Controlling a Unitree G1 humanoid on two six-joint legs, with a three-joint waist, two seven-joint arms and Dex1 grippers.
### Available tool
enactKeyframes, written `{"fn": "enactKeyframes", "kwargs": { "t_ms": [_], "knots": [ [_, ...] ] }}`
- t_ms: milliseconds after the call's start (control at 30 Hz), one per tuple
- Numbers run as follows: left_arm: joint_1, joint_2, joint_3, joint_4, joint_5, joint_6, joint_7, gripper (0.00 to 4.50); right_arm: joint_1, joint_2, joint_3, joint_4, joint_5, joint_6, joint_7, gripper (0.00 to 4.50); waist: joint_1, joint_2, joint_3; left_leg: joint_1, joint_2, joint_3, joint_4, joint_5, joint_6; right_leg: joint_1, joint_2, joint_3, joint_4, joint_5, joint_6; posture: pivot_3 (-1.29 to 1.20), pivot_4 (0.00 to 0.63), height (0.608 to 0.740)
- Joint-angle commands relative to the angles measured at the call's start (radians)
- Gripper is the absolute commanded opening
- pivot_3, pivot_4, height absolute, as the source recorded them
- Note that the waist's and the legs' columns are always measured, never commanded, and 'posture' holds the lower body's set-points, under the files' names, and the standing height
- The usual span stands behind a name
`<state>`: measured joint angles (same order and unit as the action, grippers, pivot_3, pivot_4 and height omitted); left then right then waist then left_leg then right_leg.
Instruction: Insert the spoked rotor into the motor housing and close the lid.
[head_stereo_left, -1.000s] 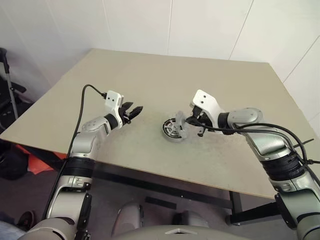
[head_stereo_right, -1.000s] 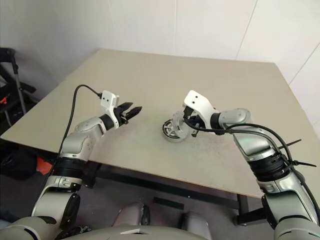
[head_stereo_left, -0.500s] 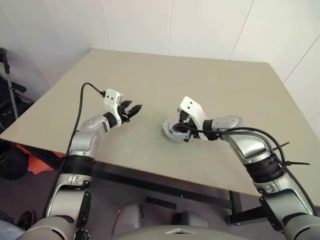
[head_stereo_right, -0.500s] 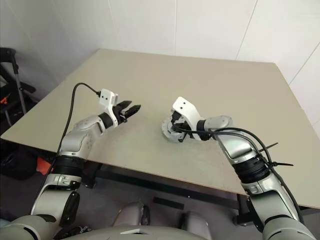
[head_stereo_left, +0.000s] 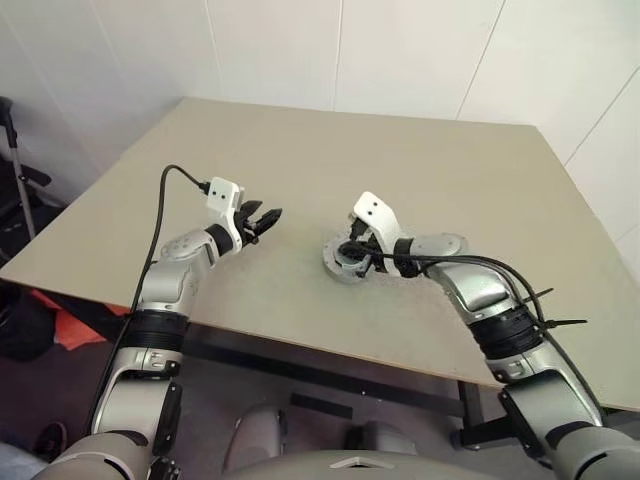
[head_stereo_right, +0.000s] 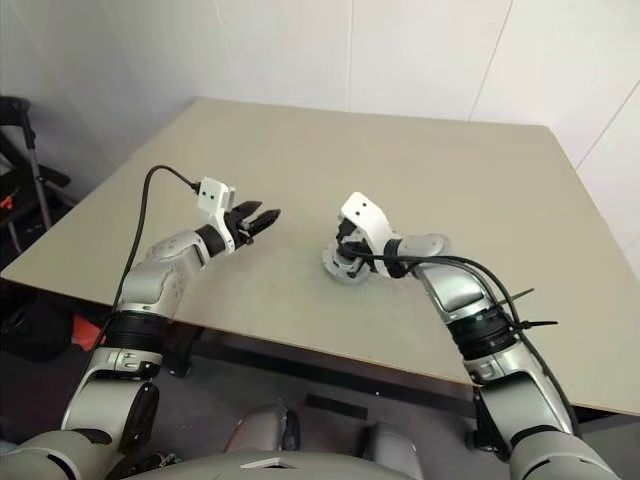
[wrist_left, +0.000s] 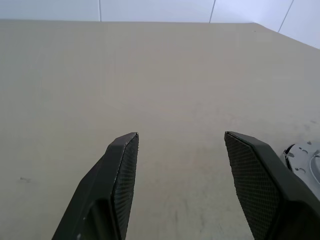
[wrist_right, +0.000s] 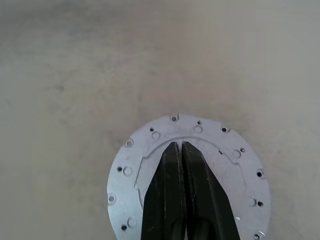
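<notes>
Our right gripper (wrist_right: 181, 146), fingers pressed together, is right over the lid (wrist_right: 150, 145), which lies flat on the motor housing (head_stereo_left: 345, 262) on the table (head_stereo_left: 400, 170). Our left gripper (wrist_left: 181, 142), spread and empty, waits well apart from the housing.
</notes>
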<state>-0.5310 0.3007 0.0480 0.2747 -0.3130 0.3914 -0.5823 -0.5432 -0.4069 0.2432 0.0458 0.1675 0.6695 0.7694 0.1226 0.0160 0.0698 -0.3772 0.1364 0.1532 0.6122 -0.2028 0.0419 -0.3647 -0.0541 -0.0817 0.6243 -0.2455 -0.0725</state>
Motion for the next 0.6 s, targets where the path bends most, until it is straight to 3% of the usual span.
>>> {"fn": "enactKeyframes", "kwargs": {
  "t_ms": [33, 167, 467, 600],
  "knots": [
    [-0.010, -0.007, 0.005, -0.035, -0.002, -0.015, 0.001, 2.91, -0.024, 0.046, -0.131, 0.031, 0.045, -0.103, -0.069, 0.04, 0.000, 0.000, 0.000, 0.000, 0.000, 0.000, 0.000, 0.000, 0.000, 0.000, 0.000, 0.000, 0.000, 0.000, 0.000, 0.00, 0.000, 0.740],
    [0.002, -0.030, -0.026, -0.061, -0.003, -0.004, -0.013, 2.91, 0.037, 0.023, -0.117, 0.074, -0.005, -0.292, -0.047, 0.04, 0.006, 0.000, 0.000, -0.001, 0.000, 0.000, 0.000, 0.000, 0.000, 0.000, 0.000, 0.000, -0.001, 0.000, 0.000, 0.00, 0.000, 0.740],
    [0.002, -0.029, -0.028, -0.064, -0.002, 0.001, -0.024, 2.91, 0.148, -0.028, -0.198, 0.012, 0.068, -0.428, 0.041, 0.04, 0.000, 0.000, 0.000, -0.004, 0.000, 0.000, 0.000, -0.001, 0.002, -0.003, 0.000, 0.000, -0.001, 0.000, 0.000, 0.00, 0.000, 0.740],
    [0.000, -0.027, -0.036, -0.056, 0.002, -0.003, -0.029, 2.91, 0.169, -0.044, -0.207, -0.012, 0.092, -0.444, 0.079, 1.27, 0.000, 0.000, 0.000, -0.002, 0.000, 0.000, 0.000, -0.002, 0.003, -0.002, 0.000, 0.000, -0.001, 0.000, 0.000, 0.00, 0.000, 0.740]
  ]
}}
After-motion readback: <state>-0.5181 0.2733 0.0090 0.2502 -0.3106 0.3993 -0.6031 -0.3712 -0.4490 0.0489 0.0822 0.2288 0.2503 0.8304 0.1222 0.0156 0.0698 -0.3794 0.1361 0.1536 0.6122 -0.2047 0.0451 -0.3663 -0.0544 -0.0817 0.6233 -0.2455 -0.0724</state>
